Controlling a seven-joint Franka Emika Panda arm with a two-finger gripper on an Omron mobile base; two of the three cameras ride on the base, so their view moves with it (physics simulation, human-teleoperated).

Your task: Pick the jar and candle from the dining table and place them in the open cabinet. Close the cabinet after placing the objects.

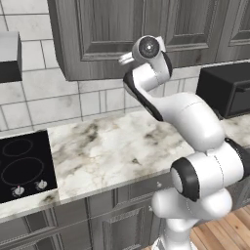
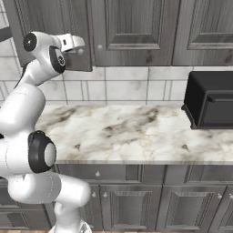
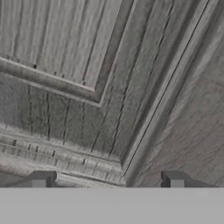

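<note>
Marble counter (image 1: 117, 146) runs across both base views under a row of dark grey wall cabinets (image 2: 132, 32), with a white tiled wall (image 1: 63, 97) between them. At 9 o'clock in the left base view sits a black cooktop (image 1: 22, 166), cut off by the frame edge, and at 3 o'clock a black box-like appliance (image 2: 211, 100) is also cut off. Drawer fronts (image 2: 136, 200) below the counter are partly hidden by the arm.

Raised near 12 o'clock, the arm's hand presses in close to the cabinet. From the hand camera, the gripper (image 3: 107, 181) shows 2 fingertips (image 3: 40, 180) set wide apart, nothing between them. Ahead of them, from 10 to 2 o'clock, lies a panelled cabinet door (image 3: 65, 48); its seam runs as a long slanted line from 1 o'clock down to 6 o'clock, ending between the fingertips. Whether the fingertips touch the wood is hard to make out.
</note>
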